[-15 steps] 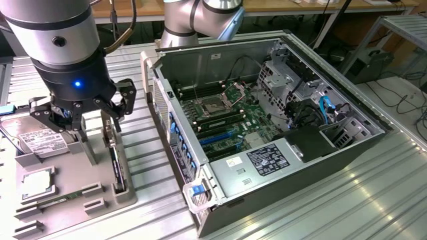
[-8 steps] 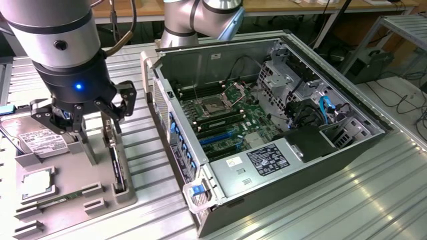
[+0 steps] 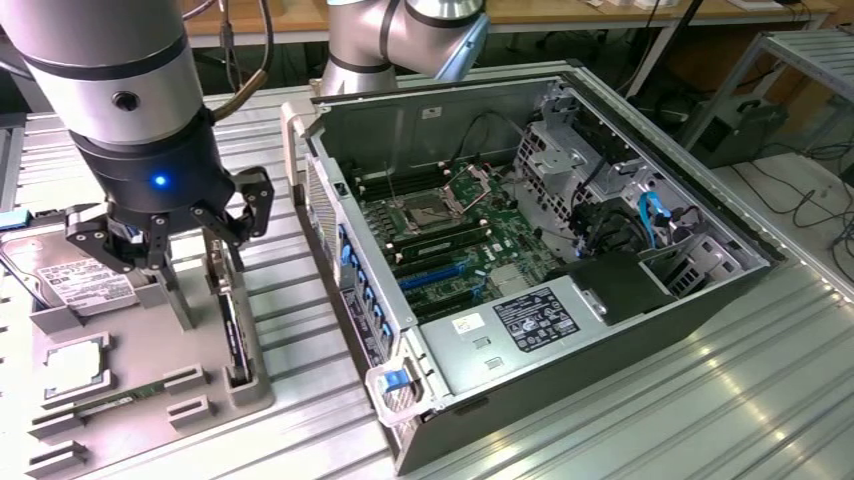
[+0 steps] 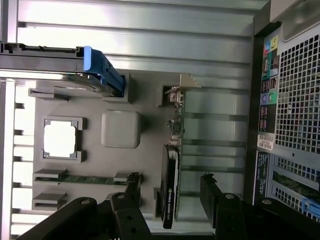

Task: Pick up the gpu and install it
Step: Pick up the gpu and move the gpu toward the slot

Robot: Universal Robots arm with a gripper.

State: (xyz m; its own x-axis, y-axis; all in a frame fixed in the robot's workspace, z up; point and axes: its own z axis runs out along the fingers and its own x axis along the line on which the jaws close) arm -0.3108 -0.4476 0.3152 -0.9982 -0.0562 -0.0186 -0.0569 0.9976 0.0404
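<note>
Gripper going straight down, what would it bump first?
Probably the gpu, standing on edge in the grey holder, lined up between the open fingers of the gripper; how far above is hard to judge.

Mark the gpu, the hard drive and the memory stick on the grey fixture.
gpu [image 4: 170,190]: wrist view, on its dark shroud.
hard drive [image 3: 83,282]: exterior view, on its white label.
memory stick [image 4: 90,178]: wrist view, on the middle of its green board.

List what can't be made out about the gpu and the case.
- gpu, exterior view: one end hidden by the gripper.
- gpu's bottom edge, wrist view: sunk in the gray holder.
- Expansion slots in the computer case, exterior view: too small to tell which is free.
</note>
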